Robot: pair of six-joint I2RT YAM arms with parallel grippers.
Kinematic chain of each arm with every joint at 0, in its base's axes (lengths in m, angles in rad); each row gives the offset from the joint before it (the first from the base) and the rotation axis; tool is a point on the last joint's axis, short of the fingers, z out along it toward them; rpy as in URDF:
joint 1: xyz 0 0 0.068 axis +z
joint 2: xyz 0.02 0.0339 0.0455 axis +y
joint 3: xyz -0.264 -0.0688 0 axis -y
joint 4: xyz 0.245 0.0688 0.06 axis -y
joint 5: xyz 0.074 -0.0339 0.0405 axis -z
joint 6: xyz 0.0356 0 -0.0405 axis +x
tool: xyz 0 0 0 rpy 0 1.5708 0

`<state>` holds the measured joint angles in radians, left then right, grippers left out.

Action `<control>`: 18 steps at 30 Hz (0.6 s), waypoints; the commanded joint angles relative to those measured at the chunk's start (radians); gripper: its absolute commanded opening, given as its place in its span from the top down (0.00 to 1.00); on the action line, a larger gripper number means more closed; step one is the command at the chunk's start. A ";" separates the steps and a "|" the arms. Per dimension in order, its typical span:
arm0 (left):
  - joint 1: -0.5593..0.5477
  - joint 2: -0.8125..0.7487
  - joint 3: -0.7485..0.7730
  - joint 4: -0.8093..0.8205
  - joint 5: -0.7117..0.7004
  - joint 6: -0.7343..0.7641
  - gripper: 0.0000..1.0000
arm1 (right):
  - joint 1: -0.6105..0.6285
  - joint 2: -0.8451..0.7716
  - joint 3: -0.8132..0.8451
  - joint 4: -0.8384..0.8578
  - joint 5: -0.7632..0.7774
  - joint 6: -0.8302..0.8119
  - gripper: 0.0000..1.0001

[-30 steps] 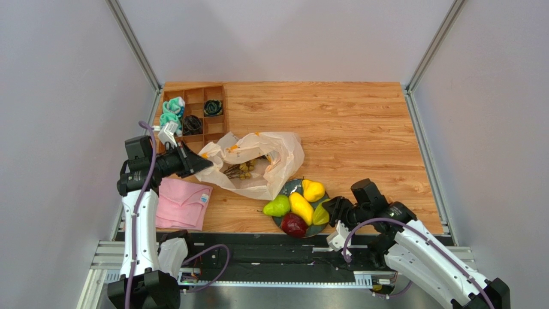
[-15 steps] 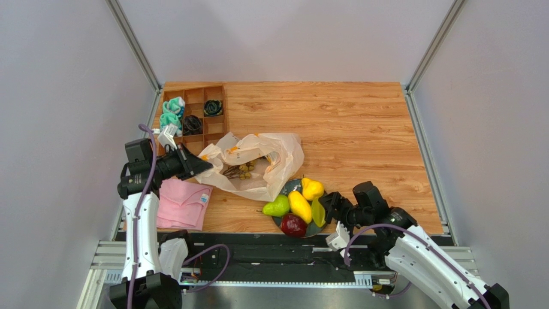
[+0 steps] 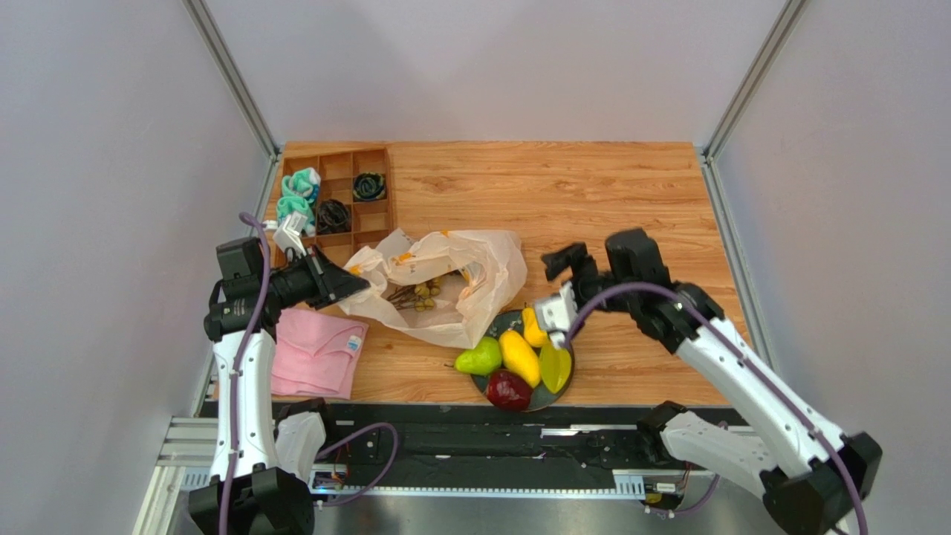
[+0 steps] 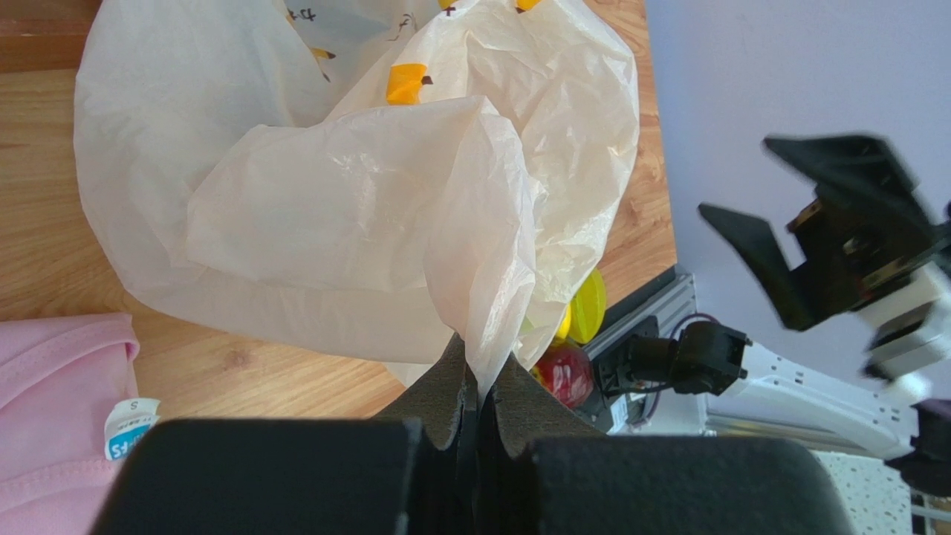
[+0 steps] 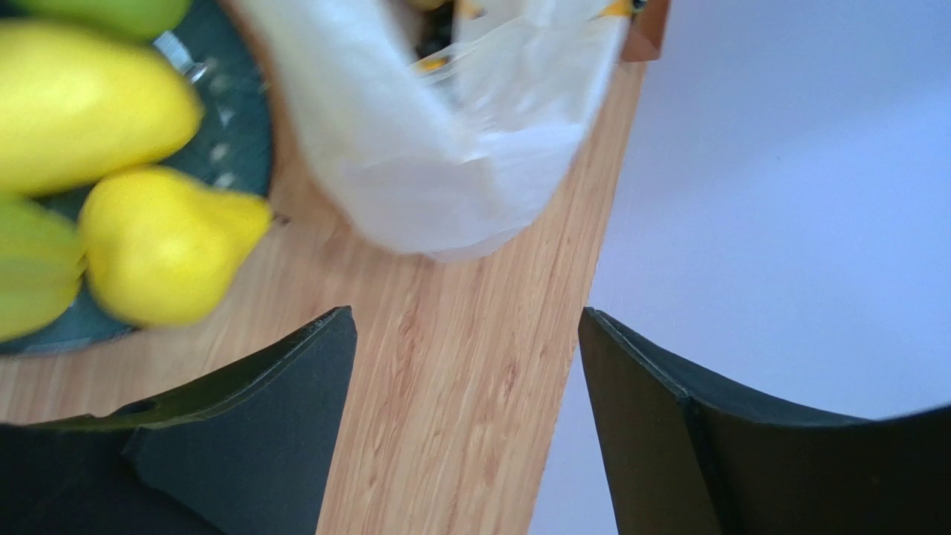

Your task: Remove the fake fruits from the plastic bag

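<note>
From above: one plastic bag [image 3: 469,268] lies mid-surface, toward the left edge. Five fake fruits [image 3: 520,357] crowd one plate [image 3: 499,326] at the near edge. A grape bunch [image 3: 422,293] inside the bag is hard to make out.

Left wrist: the left fingers [image 4: 478,390] are clenched on a fold of the bag.

Right wrist: the right fingers [image 5: 279,424] are spread wide, grasping nothing. The fruits are cut off at the frame's left.
</note>
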<state>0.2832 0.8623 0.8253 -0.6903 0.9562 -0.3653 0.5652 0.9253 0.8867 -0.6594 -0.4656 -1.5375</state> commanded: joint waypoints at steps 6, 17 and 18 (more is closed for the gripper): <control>0.010 -0.009 0.012 0.054 0.047 -0.023 1.00 | 0.189 0.557 0.492 0.218 0.208 0.819 0.21; -0.012 0.114 0.138 0.124 0.047 -0.035 1.00 | 0.165 1.006 0.825 0.186 0.450 0.823 0.60; -0.019 0.138 0.165 0.132 0.044 -0.038 1.00 | 0.148 1.020 0.874 0.160 0.427 0.829 0.81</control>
<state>0.2806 0.9257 0.8635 -0.6502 0.9878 -0.3893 0.7544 1.8954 1.5719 -0.4797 -0.0982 -0.7475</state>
